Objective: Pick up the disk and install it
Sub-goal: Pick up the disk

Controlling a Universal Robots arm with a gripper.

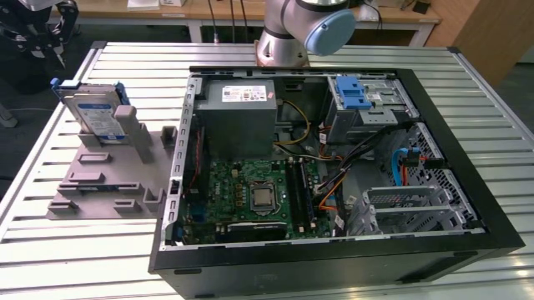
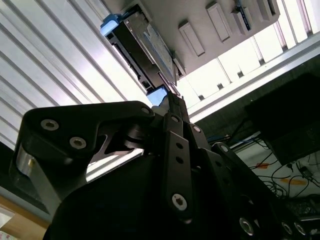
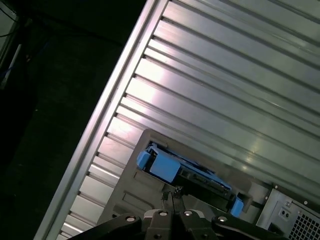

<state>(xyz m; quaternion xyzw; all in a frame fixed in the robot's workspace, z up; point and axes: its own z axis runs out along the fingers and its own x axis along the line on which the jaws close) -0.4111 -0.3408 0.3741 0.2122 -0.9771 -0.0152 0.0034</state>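
The disk (image 1: 94, 114) stands on edge in the grey fixture (image 1: 104, 184) on the exterior view's left; it is silver with a white-and-blue label and a blue frame. My gripper (image 1: 34, 39) hovers above and beyond it, near the table's far corner, touching nothing. In the first wrist view the fingertips (image 3: 170, 196) meet, shut and empty, with the disk (image 3: 186, 171) just past them. In the second wrist view the disk (image 2: 144, 46) lies beyond the dark finger (image 2: 173, 107).
An open black computer case (image 1: 467, 187) fills the middle and right of the slatted metal table (image 1: 50, 250). Inside are a motherboard (image 1: 259, 194), a power supply (image 1: 242, 112), cables and a drive bay with a blue latch (image 1: 354, 94). The arm's base (image 1: 288, 37) stands behind the case.
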